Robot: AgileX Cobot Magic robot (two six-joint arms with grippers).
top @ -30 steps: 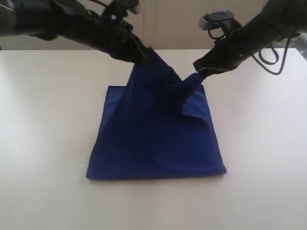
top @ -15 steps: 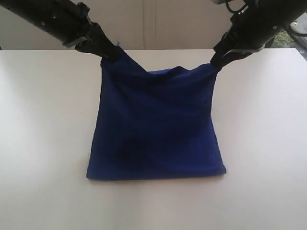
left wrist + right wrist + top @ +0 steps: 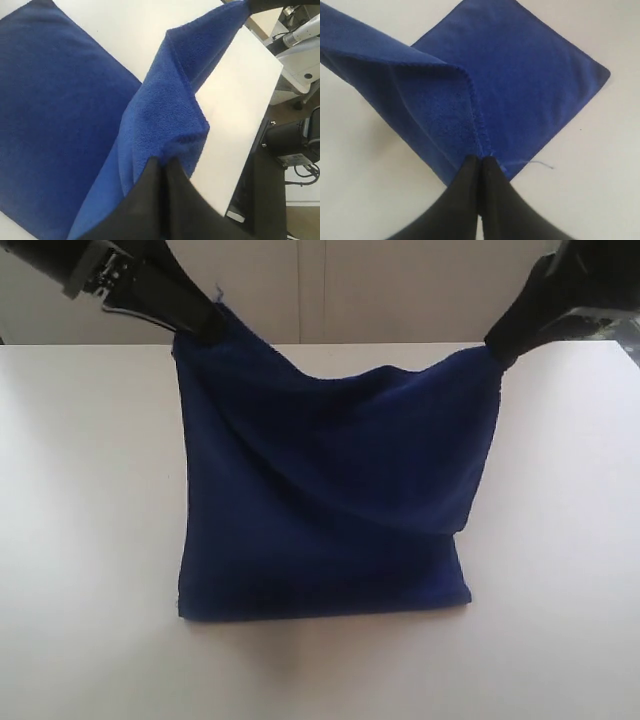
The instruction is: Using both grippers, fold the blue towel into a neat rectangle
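The blue towel (image 3: 330, 490) hangs by its two far corners above the white table, its near edge still lying flat on the tabletop. My left gripper (image 3: 205, 325) is shut on the towel's far left corner, with the fabric bunched at its tips (image 3: 162, 162). My right gripper (image 3: 495, 350) is shut on the far right corner, the hem pinched between its black fingers (image 3: 480, 160). The top edge sags between the two grippers. A loose thread (image 3: 535, 162) trails from the right corner. The lower layer of the towel (image 3: 535, 75) lies flat on the table.
The white table (image 3: 560, 540) stretches wide on both sides of the towel. Its far edge (image 3: 250, 135) shows in the left wrist view, with black equipment and cables (image 3: 295, 135) beyond it. A pale wall (image 3: 340, 290) stands behind the table.
Both grippers have lifted and drawn apart with the towel's far corners. The bunched, twisted cloth has spread into a wide hanging sheet.
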